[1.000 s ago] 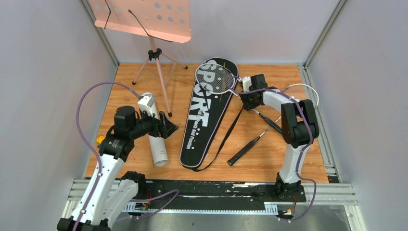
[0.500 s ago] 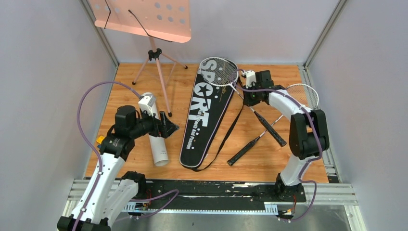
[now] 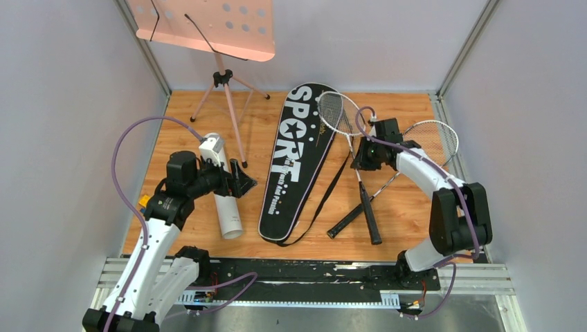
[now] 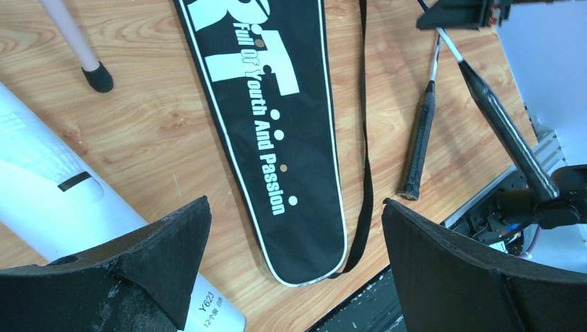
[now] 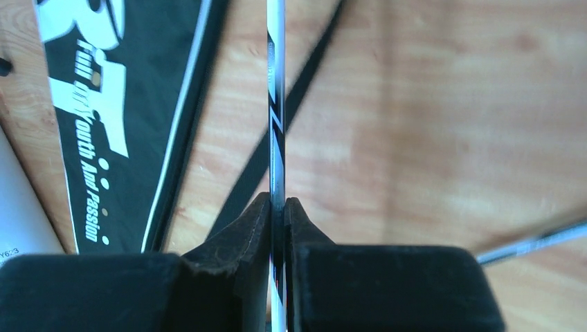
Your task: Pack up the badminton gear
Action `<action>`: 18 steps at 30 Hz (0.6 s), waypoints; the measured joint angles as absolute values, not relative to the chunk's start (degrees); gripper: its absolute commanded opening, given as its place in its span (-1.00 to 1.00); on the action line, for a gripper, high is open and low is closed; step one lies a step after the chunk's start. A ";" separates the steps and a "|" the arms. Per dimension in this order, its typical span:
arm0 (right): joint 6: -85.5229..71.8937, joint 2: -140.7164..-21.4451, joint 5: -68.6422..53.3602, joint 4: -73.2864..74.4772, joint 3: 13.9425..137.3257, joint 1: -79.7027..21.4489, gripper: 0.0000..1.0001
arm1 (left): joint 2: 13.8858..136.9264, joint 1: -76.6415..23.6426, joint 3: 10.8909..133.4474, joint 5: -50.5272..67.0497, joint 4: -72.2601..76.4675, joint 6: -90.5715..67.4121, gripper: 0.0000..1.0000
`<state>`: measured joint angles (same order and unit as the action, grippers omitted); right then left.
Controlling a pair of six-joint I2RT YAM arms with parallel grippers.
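The black bag lettered SPORT (image 3: 297, 159) lies flat in the middle of the wooden floor. My right gripper (image 3: 361, 158) is shut on the thin shaft of one silver racket (image 3: 336, 114), lifted just right of the bag; its black handle points toward the near edge. In the right wrist view the shaft (image 5: 275, 104) is pinched between the fingers of the right gripper (image 5: 277, 204). A second racket (image 3: 432, 135) lies on the floor, crossing under the first. My left gripper (image 3: 242, 181) hangs open over the long white tube (image 3: 223, 207). No shuttlecocks show.
The pink music stand (image 3: 208, 28) rises at the back left, one tripod foot (image 4: 97, 76) near the tube. A small yellow toy (image 3: 144, 200) sits by the left arm. The bag's strap (image 4: 365, 138) trails toward the near rail (image 3: 304, 273).
My right gripper closed on the racket shaft and carried it up and nearer. The head moved partly off the bag's top and the handle swung toward the near edge. The left arm stayed still.
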<state>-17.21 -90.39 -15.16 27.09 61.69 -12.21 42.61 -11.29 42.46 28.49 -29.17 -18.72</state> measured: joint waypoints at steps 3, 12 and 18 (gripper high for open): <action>-22.90 -85.49 -13.72 25.91 55.07 -12.19 -1.00 | 42.72 -11.29 42.46 27.83 -29.63 -18.72 1.00; -38.74 -74.76 -19.27 11.51 40.42 -12.19 -1.00 | 42.52 -12.12 41.54 30.06 -29.08 -19.16 0.88; -49.43 -71.44 -20.97 1.28 33.69 -13.08 -1.00 | 45.63 -20.25 40.56 30.98 -26.50 -23.68 0.83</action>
<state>-49.43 -71.44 -20.97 1.28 33.69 -13.08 45.63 -20.25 40.56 30.98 -26.50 -23.68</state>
